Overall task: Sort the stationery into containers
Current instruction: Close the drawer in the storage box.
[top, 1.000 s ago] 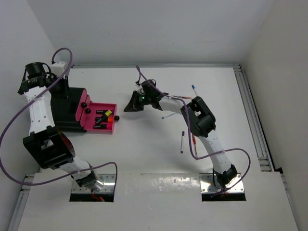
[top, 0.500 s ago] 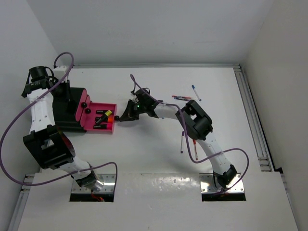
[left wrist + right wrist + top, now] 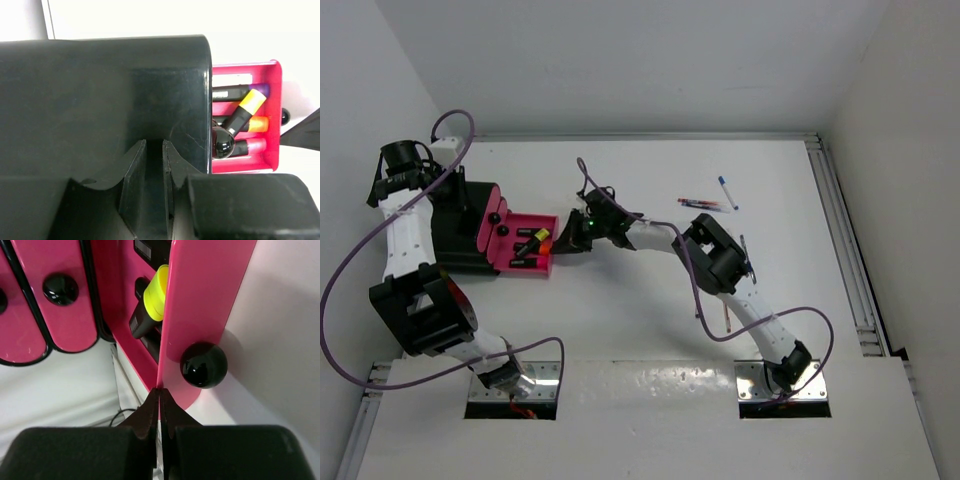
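The magenta-pink tray (image 3: 510, 262) lies against the right side of the black box (image 3: 460, 228). It holds several highlighters (image 3: 535, 240), one of them yellow with a black part (image 3: 156, 292). My right gripper (image 3: 572, 238) is shut, fingertips pressed against the outside of the tray's thin right wall (image 3: 200, 280). My left gripper (image 3: 448, 192) sits at the far side of the box, its jaws narrowly apart with the dark box top beneath them (image 3: 154, 147). The tray also shows in the left wrist view (image 3: 274, 115). Loose pens (image 3: 703, 203) lie at the back right.
A blue-capped pen (image 3: 725, 191) lies beside the pair at the back right. Two more pens (image 3: 698, 300) lie under my right arm's forearm. Black ball knobs stick out of the tray (image 3: 203, 365) and the pink panels (image 3: 60, 288). A metal rail (image 3: 845, 250) runs along the right edge.
My right gripper has moved left from mid-table to the tray's right wall and is shut, pushing against it. The tray has shifted slightly left. The left arm has barely moved.
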`<state>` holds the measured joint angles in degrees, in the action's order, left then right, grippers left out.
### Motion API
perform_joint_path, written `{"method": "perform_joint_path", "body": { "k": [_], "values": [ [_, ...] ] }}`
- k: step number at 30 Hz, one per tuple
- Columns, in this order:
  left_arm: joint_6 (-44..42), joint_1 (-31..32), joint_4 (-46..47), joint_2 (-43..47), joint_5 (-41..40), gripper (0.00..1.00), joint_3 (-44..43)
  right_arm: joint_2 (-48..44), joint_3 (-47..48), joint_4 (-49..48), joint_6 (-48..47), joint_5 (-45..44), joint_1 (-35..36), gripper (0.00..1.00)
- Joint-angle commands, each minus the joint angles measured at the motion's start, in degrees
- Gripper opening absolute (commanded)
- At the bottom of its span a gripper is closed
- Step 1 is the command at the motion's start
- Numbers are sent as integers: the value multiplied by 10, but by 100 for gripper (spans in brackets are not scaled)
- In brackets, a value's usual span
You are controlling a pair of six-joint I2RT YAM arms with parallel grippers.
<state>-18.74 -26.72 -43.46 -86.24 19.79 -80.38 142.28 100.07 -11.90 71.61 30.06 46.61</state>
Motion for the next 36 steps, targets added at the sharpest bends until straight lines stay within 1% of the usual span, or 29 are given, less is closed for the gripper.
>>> {"method": "perform_joint_path", "body": {
  "k": [1,4,8,12,15,18,22,25,28,31,34,36],
  "values": [
    [12,-2,-4,11,2,26,20,21,36,-21,23,-26,12,0],
    [13,-3,2,13,4,26,28,33,43,-31,37,-27,16,0],
    [14,-2,3,6,7,26,29,34,49,-37,29,-26,18,0],
    [20,-3,6,-1,12,26,30,54,71,-44,25,-29,19,0],
    [21,-2,7,-2,16,26,34,75,96,-80,22,-27,23,0],
    [20,-2,7,-3,13,26,33,92,123,-112,-9,-26,26,0],
    [20,-3,7,-7,16,26,34,115,162,-142,-22,-33,29,0],
    [21,-3,8,-7,17,26,37,118,174,-168,-41,-36,31,0],
    [24,-3,11,-8,19,25,37,95,164,-176,-52,-25,30,1],
    [24,-3,13,-7,20,25,37,50,125,-180,-70,-15,26,0],
    [25,-3,14,-4,23,25,34,2,90,-161,-104,-11,26,0],
    [25,-3,15,-3,23,25,36,-14,75,-143,-113,-10,26,0]
  ]
}}
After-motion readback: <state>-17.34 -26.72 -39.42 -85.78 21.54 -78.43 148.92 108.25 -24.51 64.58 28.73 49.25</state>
